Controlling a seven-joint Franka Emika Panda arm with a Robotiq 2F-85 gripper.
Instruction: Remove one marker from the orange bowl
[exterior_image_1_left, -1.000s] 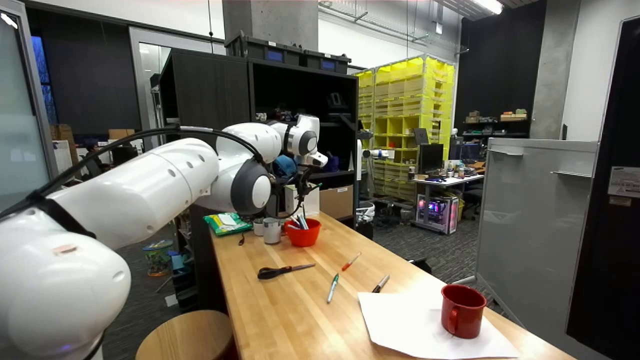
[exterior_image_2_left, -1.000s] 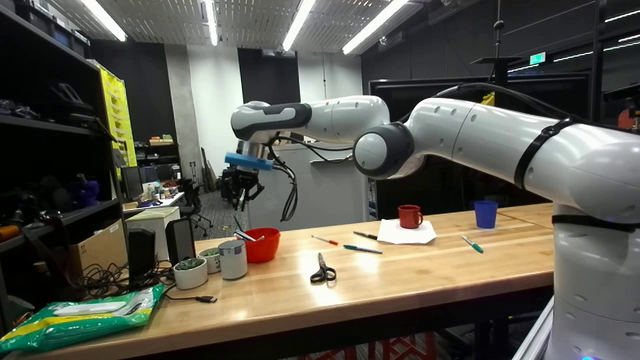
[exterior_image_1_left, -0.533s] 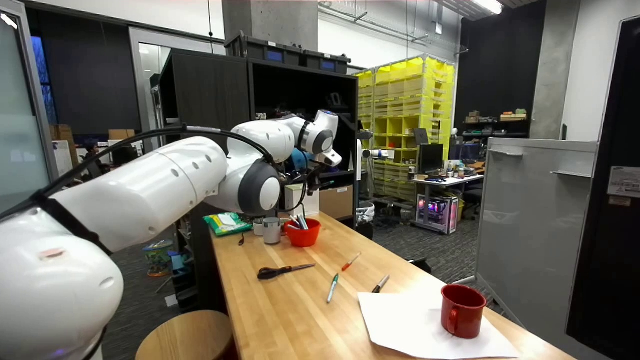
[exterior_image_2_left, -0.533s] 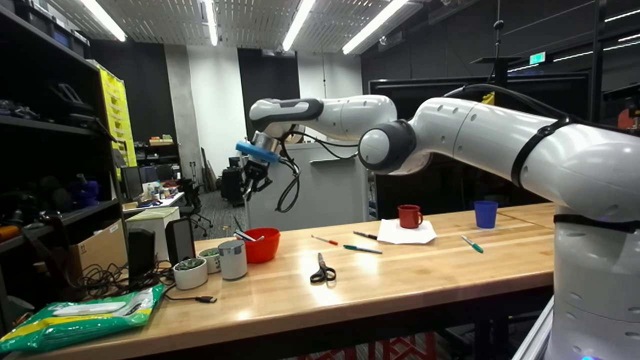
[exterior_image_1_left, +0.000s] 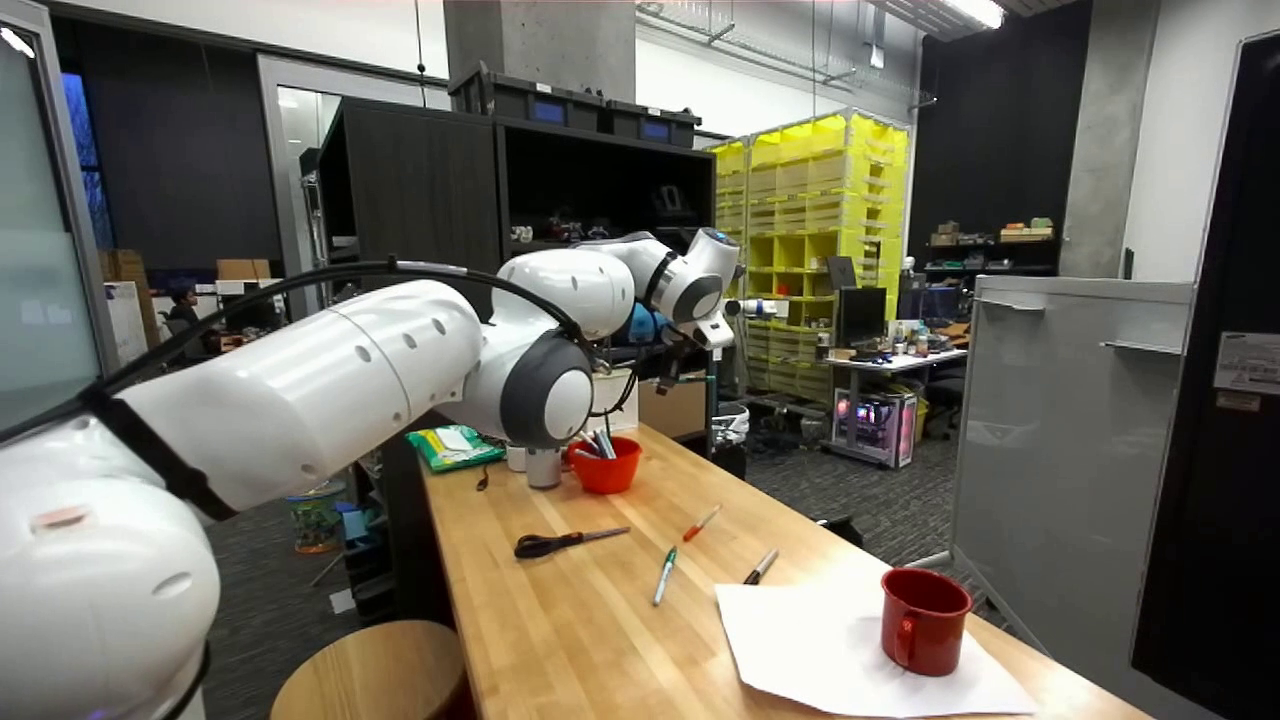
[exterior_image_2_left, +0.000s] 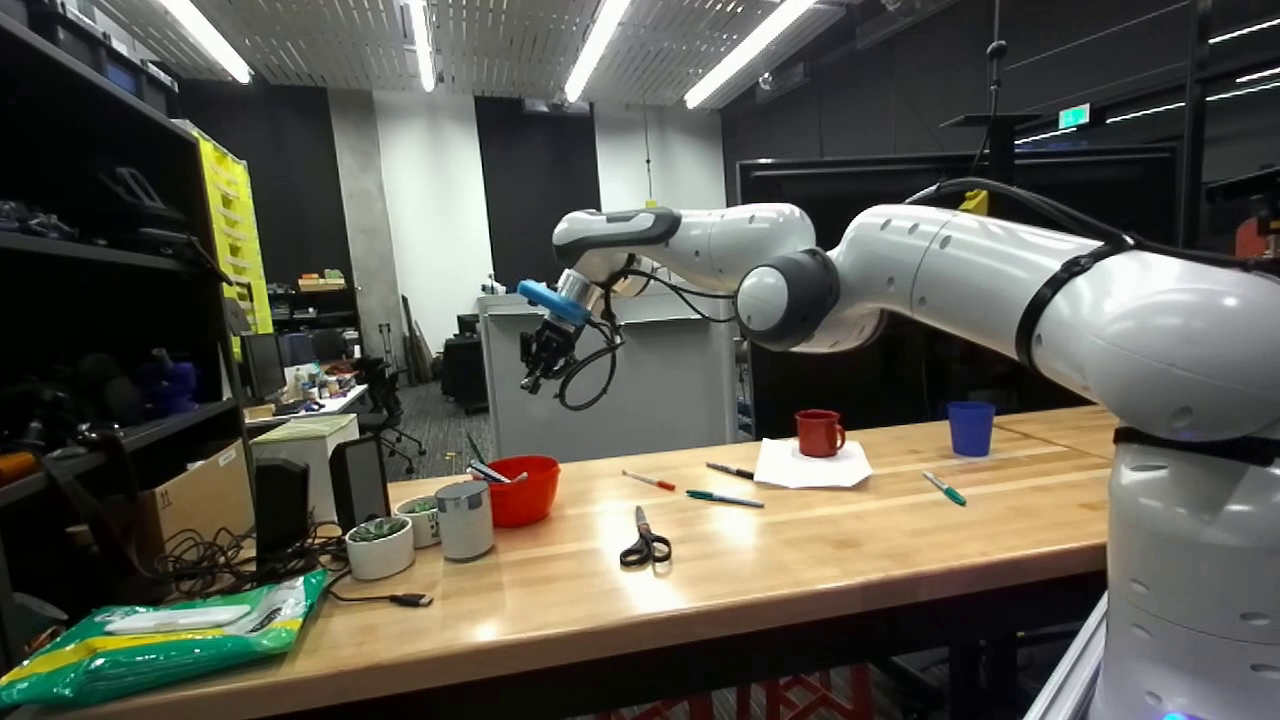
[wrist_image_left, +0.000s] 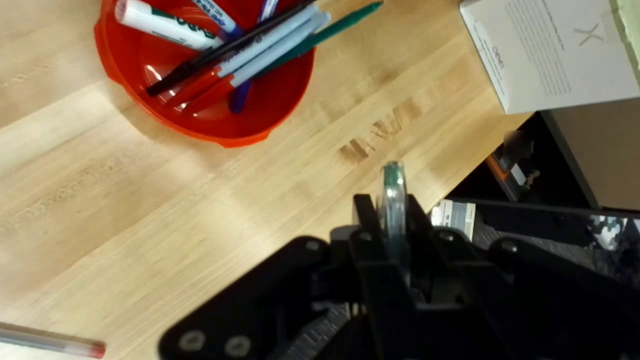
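The orange bowl (exterior_image_1_left: 607, 472), low and glossy red-orange, stands on the table in both exterior views (exterior_image_2_left: 530, 495). In the wrist view the bowl (wrist_image_left: 220, 135) is at the upper left and holds several markers, among them a thick white one (wrist_image_left: 167, 25) and a dark green one (wrist_image_left: 345, 25) reaching over the rim. My gripper (wrist_image_left: 388, 201) is shut on a slim clear-and-green marker (wrist_image_left: 395, 192) that stands out past the fingertips. In an exterior view my gripper (exterior_image_2_left: 537, 378) hangs in the air well above the table, beyond and to the right of the bowl.
Near the bowl stand a grey canister (exterior_image_2_left: 466, 520) and small potted plants (exterior_image_2_left: 380, 548). Scissors (exterior_image_2_left: 646, 540), a red pen (exterior_image_2_left: 648, 480), a green marker (exterior_image_2_left: 725, 498) and a black marker (exterior_image_2_left: 730, 469) lie on the table. A dark red mug (exterior_image_2_left: 820, 433) stands on white paper; a blue cup (exterior_image_2_left: 971, 428) is beyond.
My gripper has moved to the right in both exterior views, away from above the bowl, and has tilted. The bowl and the table objects have not moved.
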